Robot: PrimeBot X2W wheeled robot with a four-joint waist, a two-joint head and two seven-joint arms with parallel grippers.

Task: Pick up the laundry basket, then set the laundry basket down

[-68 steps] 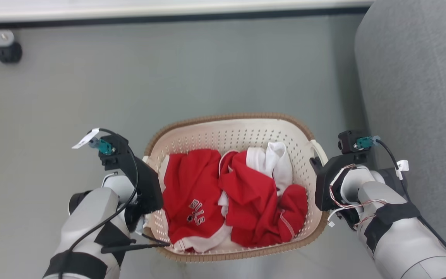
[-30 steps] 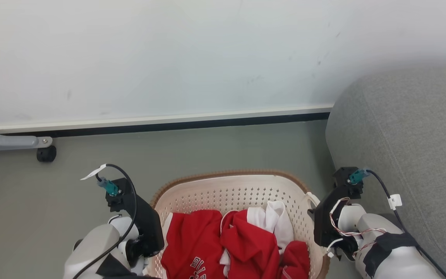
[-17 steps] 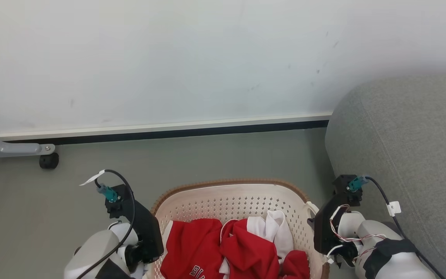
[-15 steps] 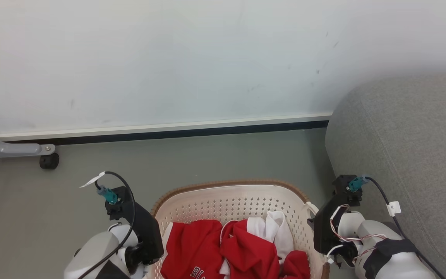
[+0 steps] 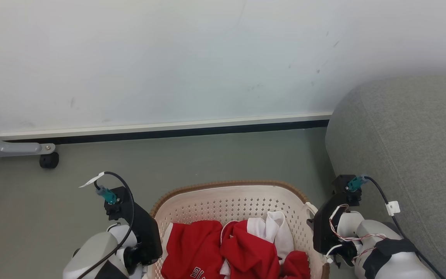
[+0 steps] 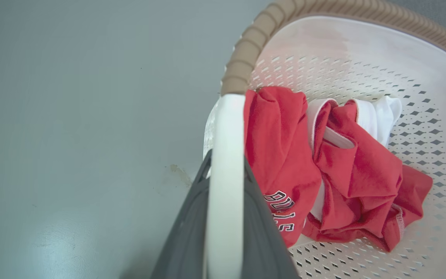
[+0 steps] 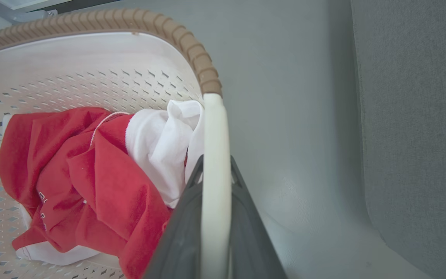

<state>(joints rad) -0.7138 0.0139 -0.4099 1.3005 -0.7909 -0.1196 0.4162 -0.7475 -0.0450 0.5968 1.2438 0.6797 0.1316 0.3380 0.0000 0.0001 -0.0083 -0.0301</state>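
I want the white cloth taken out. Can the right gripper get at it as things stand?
Probably not yet: the right gripper is shut on the white handle of the laundry basket. The white cloth lies beside it, uncovered, but the gripper must let go first.

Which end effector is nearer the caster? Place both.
Left. The left end effector grips the basket on the caster side; the right end effector grips its far side.

laundry basket (image 5: 227, 200) matt perforated plastic; clothes (image 5: 246, 248) soft cloth
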